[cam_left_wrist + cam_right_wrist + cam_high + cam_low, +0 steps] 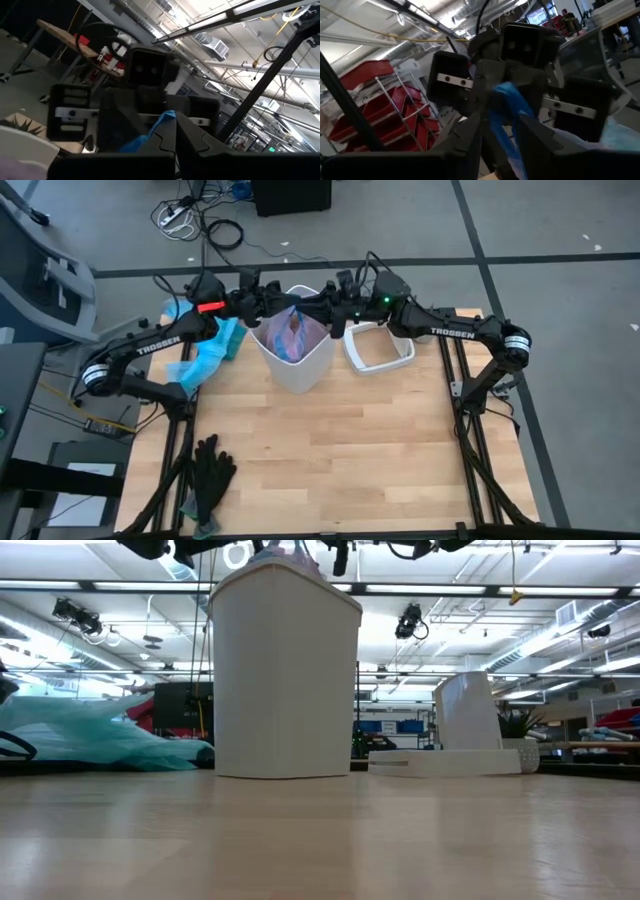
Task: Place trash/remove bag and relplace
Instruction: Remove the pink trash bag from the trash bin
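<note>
A white bin [293, 365] stands upright on the wooden table, also seen in the low view [285, 670]. The pale pink-lavender bag [296, 337] lines it, and its gathered top rises toward blue drawstring ties [297, 310]. Both grippers meet above the bin's far rim, facing each other. My left gripper [272, 305] comes from the left and my right gripper [322, 306] from the right. The left is shut on a blue tie; the right is part open around one. Trash inside the bag is hidden. My left gripper pinches a blue drawstring tie [161, 124] between its two fingers, coming level from the table's left. The tie is lifted above the bin's mouth, and the bag hangs below it. My right gripper has a blue drawstring tie [506, 107] between its two parted fingers [470, 131], coming level from the table's right. The tie runs down between the fingers toward the bag in the bin.
A light-blue plastic bag [208, 352] lies left of the bin. The bin's white rim frame [378, 348] lies to its right. Black gloves [211, 470] rest near the table's near left corner. Bare wood lies in front of the bin.
</note>
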Tool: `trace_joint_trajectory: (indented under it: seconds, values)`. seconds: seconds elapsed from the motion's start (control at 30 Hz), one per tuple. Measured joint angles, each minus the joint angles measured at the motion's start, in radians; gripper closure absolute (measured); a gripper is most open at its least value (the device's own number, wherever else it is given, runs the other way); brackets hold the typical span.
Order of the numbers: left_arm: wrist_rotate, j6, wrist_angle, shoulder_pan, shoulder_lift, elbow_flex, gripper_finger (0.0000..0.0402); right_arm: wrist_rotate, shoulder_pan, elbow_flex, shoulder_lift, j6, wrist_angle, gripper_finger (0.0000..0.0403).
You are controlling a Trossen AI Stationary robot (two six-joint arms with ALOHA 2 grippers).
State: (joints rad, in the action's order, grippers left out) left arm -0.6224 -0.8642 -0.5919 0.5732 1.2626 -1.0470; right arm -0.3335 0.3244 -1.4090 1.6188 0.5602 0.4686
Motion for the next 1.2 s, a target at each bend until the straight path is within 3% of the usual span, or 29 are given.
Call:
trace_joint_trajectory:
  seconds: [0.13,0.3,0.47,0.7,0.8,0.97,1.2]
  values:
    - [0.0,-0.002,-0.003,0.0,0.022,0.0,0.0397,-0.024,0.002,0.0,0.0,-0.032,-0.004,0.0302]
    - [-0.003,-0.005,-0.027,0.002,0.034,0.0,0.0397,-0.022,0.003,0.001,0.0,-0.068,-0.019,0.0388]
    - [-0.043,-0.015,-0.134,0.032,0.035,0.001,0.0397,-0.026,0.0,0.001,0.0,-0.064,0.005,0.0401]
    - [-0.34,-0.158,-0.227,0.042,0.032,0.0,0.0375,-0.011,0.005,0.001,0.0,-0.056,0.031,0.0403]
    - [-0.411,-0.184,-0.227,0.042,0.032,0.0,0.0351,-0.011,0.008,0.001,0.0,-0.055,0.031,0.0403]
    - [-0.409,-0.063,-0.226,0.042,0.032,0.0,0.0315,-0.015,0.006,0.001,0.0,-0.055,0.031,0.0403]
    - [-0.307,-0.029,-0.221,0.049,0.033,0.0,0.031,-0.041,0.007,0.001,0.0,-0.054,0.023,0.0403]
